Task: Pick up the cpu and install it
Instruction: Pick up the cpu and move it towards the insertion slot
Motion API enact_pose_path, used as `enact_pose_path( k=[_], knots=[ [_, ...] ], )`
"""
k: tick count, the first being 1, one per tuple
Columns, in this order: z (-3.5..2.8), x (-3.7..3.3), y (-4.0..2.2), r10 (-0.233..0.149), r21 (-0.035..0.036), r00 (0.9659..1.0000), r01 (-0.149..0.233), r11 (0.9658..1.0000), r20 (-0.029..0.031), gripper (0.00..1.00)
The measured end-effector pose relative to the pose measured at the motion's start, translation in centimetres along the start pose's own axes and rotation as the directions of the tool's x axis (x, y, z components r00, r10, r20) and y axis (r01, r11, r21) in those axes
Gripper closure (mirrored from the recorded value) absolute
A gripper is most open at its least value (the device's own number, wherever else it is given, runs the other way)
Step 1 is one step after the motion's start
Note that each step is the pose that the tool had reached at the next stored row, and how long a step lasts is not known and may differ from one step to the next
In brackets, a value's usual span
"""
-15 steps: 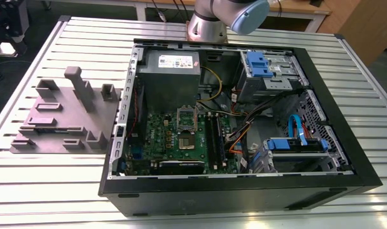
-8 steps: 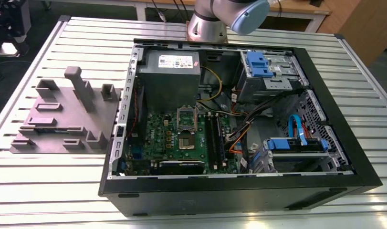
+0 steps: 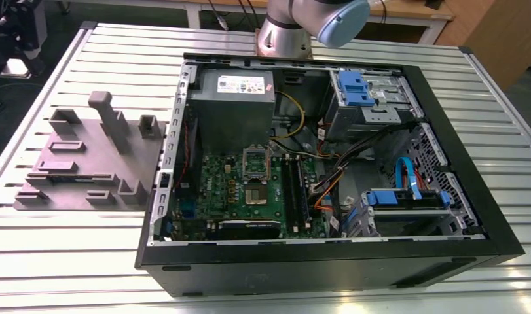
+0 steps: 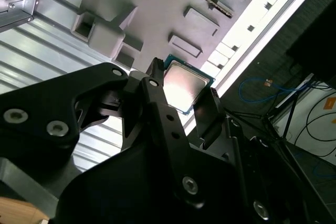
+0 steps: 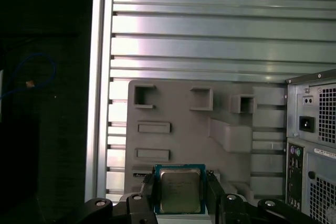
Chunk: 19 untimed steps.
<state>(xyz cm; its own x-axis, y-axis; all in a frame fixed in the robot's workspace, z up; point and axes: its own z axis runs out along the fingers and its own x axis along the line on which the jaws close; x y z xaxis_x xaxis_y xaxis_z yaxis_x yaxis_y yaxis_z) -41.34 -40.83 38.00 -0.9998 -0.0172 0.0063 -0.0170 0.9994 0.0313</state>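
Within both wrist views, the pincer [image 5: 180,196] clamps the cpu [image 5: 180,188] near the fixture [image 5: 178,129].

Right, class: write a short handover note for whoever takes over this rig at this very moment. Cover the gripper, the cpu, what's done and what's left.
Gripper: jaws shut on the cpu, one on each side edge.
The cpu: held over the grey parts tray on the slatted table, beside the computer case.
Done: the cpu is grasped.
Left: the install. The cpu is in the jaws, not on the motherboard inside the case.
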Motion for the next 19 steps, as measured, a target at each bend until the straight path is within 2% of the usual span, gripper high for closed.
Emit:
enact_pose_path(
  k=[19],
  knots=[
    [0.00, -0.73, -0.01, 0.000, -0.0001, 1.0000, 0.000, 1.0000, 0.0001, 0.53]
  ],
)
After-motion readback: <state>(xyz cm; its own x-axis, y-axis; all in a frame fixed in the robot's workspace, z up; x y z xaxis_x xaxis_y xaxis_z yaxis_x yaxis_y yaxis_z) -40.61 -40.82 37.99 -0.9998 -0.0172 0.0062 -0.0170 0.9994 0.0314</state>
